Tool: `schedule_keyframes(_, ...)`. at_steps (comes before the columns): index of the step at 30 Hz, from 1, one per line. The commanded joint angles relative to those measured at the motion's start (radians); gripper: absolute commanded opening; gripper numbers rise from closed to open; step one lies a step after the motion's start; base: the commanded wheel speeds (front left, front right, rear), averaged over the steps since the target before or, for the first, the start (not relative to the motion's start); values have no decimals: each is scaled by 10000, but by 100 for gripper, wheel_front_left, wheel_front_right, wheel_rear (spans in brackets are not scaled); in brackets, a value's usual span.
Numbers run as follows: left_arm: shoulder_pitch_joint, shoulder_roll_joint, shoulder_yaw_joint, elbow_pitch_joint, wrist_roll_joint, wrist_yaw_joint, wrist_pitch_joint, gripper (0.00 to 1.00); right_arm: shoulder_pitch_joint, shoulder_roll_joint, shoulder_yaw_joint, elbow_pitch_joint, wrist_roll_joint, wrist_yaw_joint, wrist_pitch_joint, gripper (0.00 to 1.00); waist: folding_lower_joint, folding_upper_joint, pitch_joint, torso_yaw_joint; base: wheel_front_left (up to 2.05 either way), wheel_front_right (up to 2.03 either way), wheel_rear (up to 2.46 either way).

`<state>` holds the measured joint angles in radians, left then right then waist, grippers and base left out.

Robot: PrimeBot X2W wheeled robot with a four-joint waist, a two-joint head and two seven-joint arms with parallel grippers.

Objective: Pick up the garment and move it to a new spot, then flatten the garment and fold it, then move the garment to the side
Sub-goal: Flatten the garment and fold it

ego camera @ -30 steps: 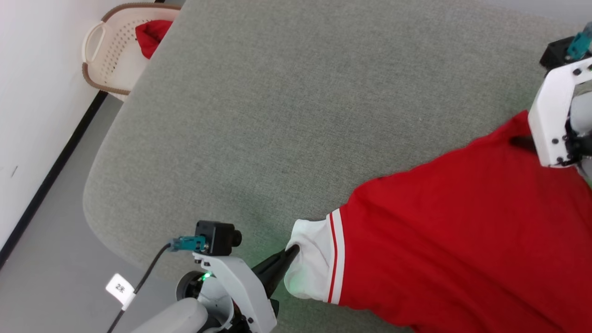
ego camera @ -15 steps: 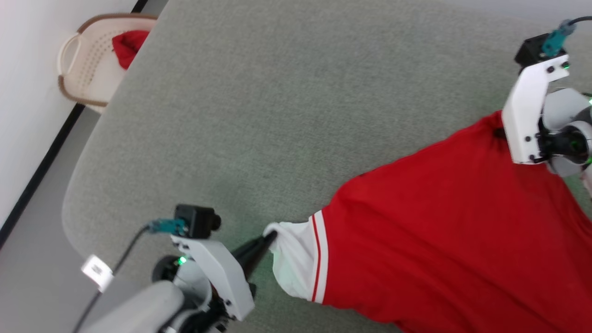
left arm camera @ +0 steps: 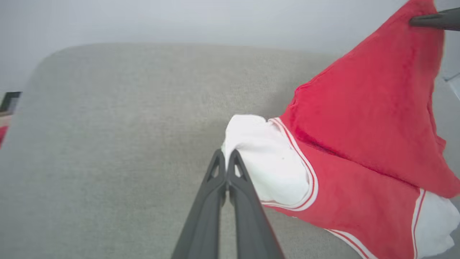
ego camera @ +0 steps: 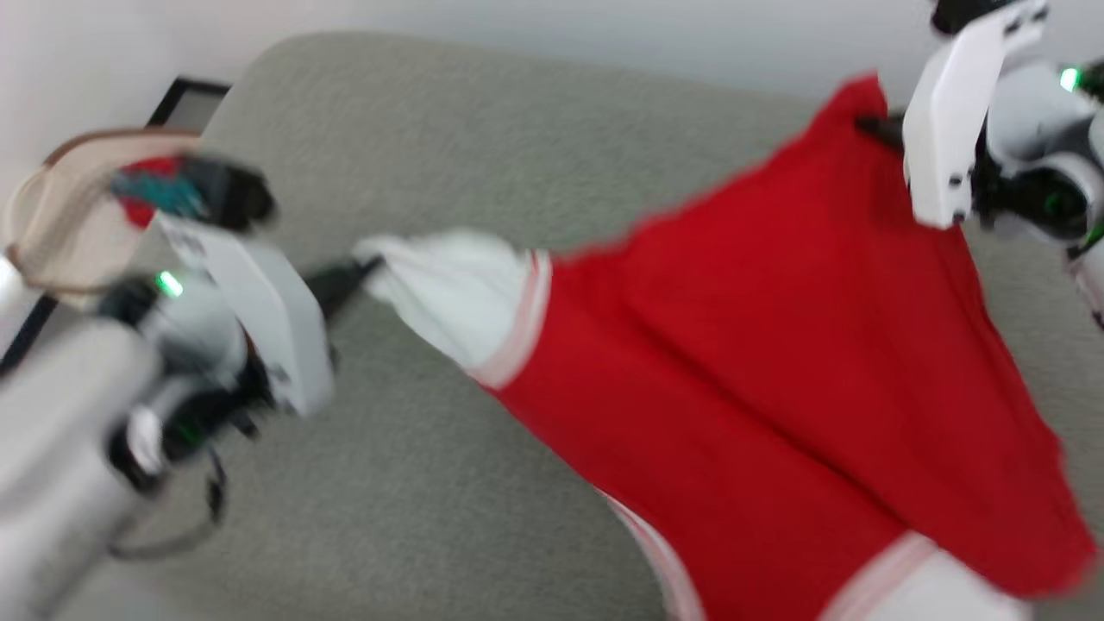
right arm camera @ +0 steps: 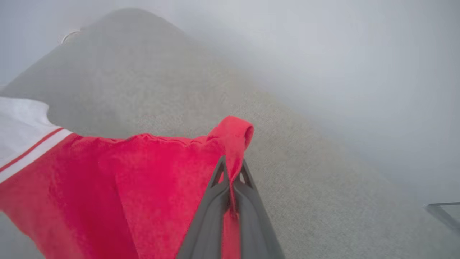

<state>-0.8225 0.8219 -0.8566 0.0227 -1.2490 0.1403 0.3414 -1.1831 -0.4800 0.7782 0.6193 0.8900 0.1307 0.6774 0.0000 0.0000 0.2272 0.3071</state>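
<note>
Head view with two wrist views. One grey fabric-covered surface (ego camera: 405,483) with rounded corners occupied most of the head view, from the upper left to the lower edge.

One garment (ego camera: 759,345), a red T-shirt, spanned the centre and right of the head view, stretched between the two grippers. It carried two white sleeves, each edged with red-and-white striped trim: one sleeve (left arm camera: 267,162) lay at the centre of the left wrist view, and the second sleeve (left arm camera: 433,223) was at that view's lower right corner. Whether the lower part of the shirt touched the grey surface could not be told.

There were two grippers, each with two dark fingers. The left gripper (left arm camera: 226,155), rising from the bottom centre of its own wrist view, had its jaws pressed together on the edge of the central white sleeve. The right gripper (right arm camera: 231,165), at the bottom centre of its wrist view, had its jaws clamped on a fold of red cloth at the shirt's edge; the fold curled over just above the fingertips.

One pale basket (ego camera: 47,250) with a brown rim sat at the left edge of the head view, blurred, with a red patch (ego camera: 134,214) inside it.
</note>
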Motion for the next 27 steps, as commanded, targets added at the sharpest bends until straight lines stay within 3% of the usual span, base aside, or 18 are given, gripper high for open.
schedule_keyframes(1,-419,149,96,211,83,-92,246,0,-151,16,-59,-41,21,1,-275,0,0,0,-816,-865,0,0,0)
schedule_keyframes(7,-2294,203,238,1587,477,-581,1244,0,-893,220,-375,264,-535,1,-1604,0,0,0,-1357,-1622,0,0,0)
schedule_keyframes(13,-4066,-211,317,3560,1090,-1161,1438,0,-1547,608,-705,991,-1301,1,-2757,0,0,0,-1740,-2330,0,0,0)
schedule_keyframes(19,-5783,-949,584,5346,1561,-1512,877,0,-2070,1079,-1206,1885,-1934,1,-3933,0,0,0,-1953,-2852,0,0,0)
schedule_keyframes(27,-7606,-1864,586,7489,2168,-2055,54,0,-2740,1690,-1414,2585,-2236,-1,-4399,0,0,0,-1786,-3378,0,0,0)
